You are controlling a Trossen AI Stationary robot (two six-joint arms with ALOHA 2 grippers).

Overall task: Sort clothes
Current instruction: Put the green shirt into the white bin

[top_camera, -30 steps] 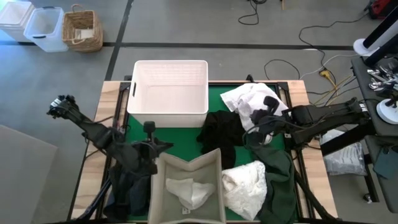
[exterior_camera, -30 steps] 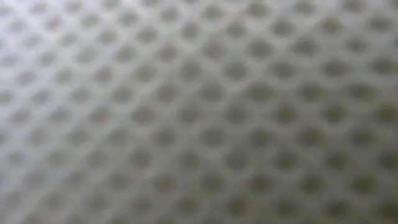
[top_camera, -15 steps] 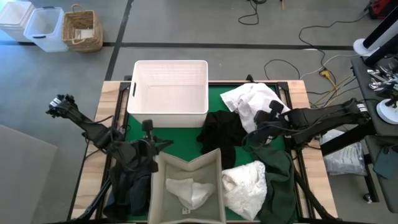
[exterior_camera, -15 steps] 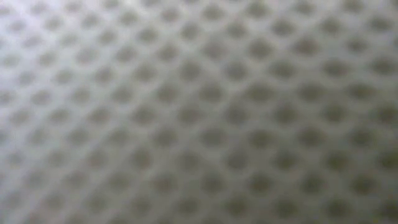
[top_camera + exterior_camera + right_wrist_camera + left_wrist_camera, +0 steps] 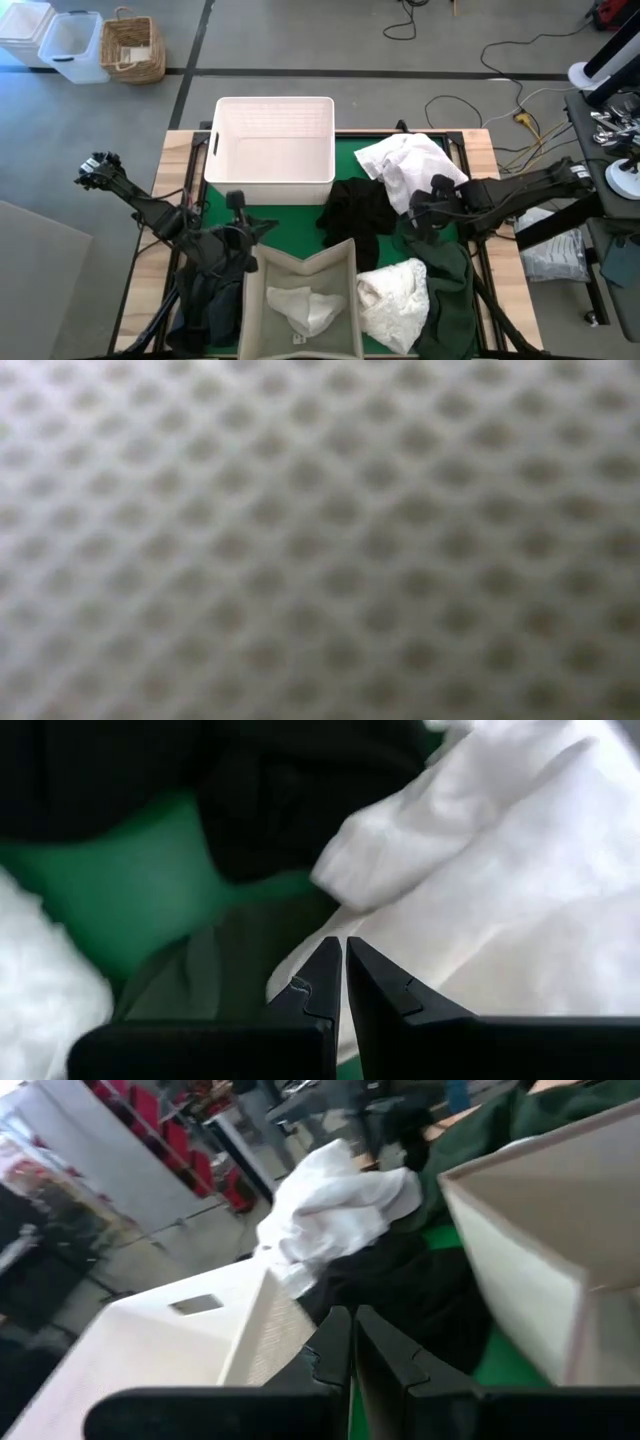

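At the far left of the table the left gripper [image 5: 237, 203] hangs over the green mat [image 5: 290, 225], just in front of the white basket [image 5: 271, 150], its fingers pressed together and holding nothing; dark cloth [image 5: 205, 305] is heaped under that arm near the front edge. Next along, a grey fabric bin [image 5: 300, 300] stands at the front with one white garment [image 5: 300, 308] already inside. Right of the bin lies a crumpled white garment [image 5: 395, 290]; behind it a black garment [image 5: 360, 210] spreads over the mat, and farther right a white shirt [image 5: 405, 165] sits near the back corner. A dark green garment [image 5: 445, 280] runs down the right side. The right gripper [image 5: 418, 210] is low at the near edge of the white shirt, where it meets the dark green one, fingers clenched with nothing visibly caught between them.

All these clothes look light, limp and easily snagged: a pinch will lift only a fold while the rest trails, possibly dragging a neighbour. A raised ridge or bunched crease, clear of any overlap, seems the best place to take hold.

The overhead view alone gives the full layout. The low view is filled by a blurred mesh pattern and shows nothing of the table. The left wrist view shows the basket's handle slot and the bin's wall up close. The right wrist view shows the closed fingertips right at the shirt's folds, with dark green cloth beneath.
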